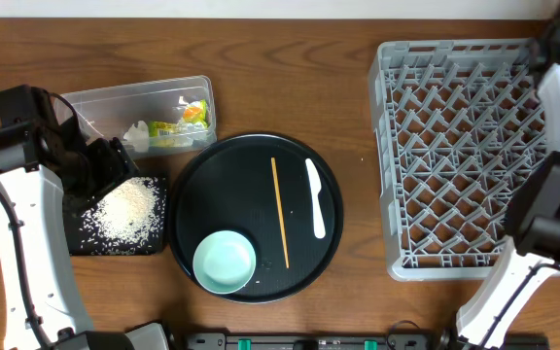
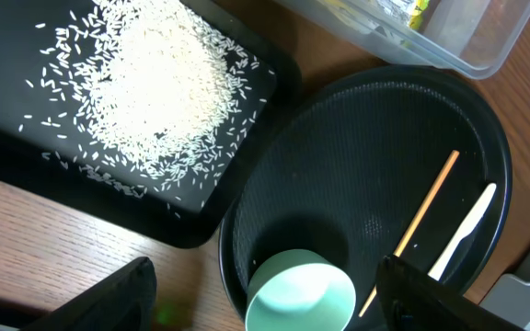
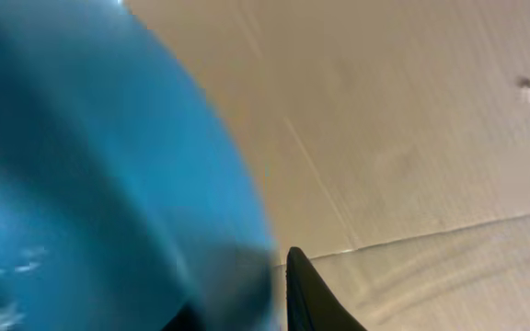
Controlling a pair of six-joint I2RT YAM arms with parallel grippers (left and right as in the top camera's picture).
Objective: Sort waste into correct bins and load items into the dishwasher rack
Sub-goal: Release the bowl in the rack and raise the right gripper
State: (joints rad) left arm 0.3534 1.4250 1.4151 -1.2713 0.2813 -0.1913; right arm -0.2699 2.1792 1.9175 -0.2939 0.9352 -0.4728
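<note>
The grey dishwasher rack (image 1: 465,156) stands at the right. The clear tub (image 1: 115,102) holds the snack wrapper (image 1: 191,114) and white scraps (image 1: 139,136). The rice heap (image 1: 129,209) lies in the shallow black tray (image 1: 86,241), also shown in the left wrist view (image 2: 145,83). The mint bowl (image 1: 225,261), wooden stick (image 1: 280,212) and white utensil (image 1: 315,197) lie on the round tray. My left gripper (image 1: 115,165) is open and empty, its fingers (image 2: 279,296) apart over the shallow black tray. My right gripper (image 3: 247,308) is just opening at the blue bowl (image 3: 81,165), out of the overhead view. The cups are out of view.
The large round black tray (image 1: 192,185) sits between the shallow tray and the rack. My right arm (image 1: 552,204) reaches up along the rack's right side. Bare wooden table (image 1: 290,78) lies behind the round tray.
</note>
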